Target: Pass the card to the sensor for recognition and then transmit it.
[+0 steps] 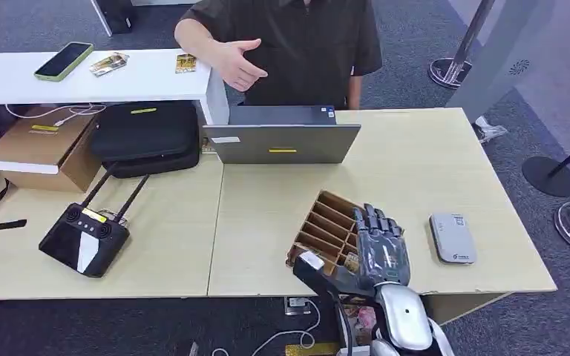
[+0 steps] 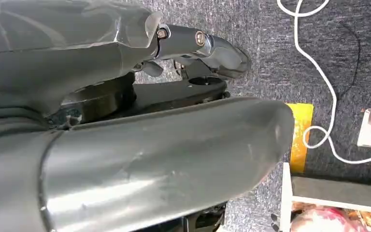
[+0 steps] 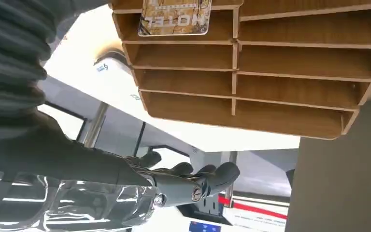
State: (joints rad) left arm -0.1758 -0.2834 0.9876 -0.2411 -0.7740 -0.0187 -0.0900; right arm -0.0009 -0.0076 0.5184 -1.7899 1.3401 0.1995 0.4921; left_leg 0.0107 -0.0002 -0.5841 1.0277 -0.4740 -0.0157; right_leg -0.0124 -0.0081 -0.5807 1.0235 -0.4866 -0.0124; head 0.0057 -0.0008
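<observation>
Hovering over the wooden rack [image 1: 326, 230] at lower centre, the right hand [image 1: 378, 248] is empty, fingers spread. Card [image 3: 174, 19] sits slotted inside; sensor [image 1: 453, 237] untouched on the desk [image 1: 415, 170], so basically nothing's done.

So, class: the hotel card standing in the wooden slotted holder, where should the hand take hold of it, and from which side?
Pinch the card by its exposed edge, probably from above: it stands upright in the wooden holder, whose walls cover the rest. Right hand hovers there with fingers spread.

The light wooden table [image 1: 430, 159] carries a slotted wooden card rack [image 1: 328, 226] near six o'clock. A grey sensor [image 1: 453, 237] lies at four, a laptop [image 1: 282, 137] at twelve, a black controller [image 1: 83, 236] at eight.
</observation>
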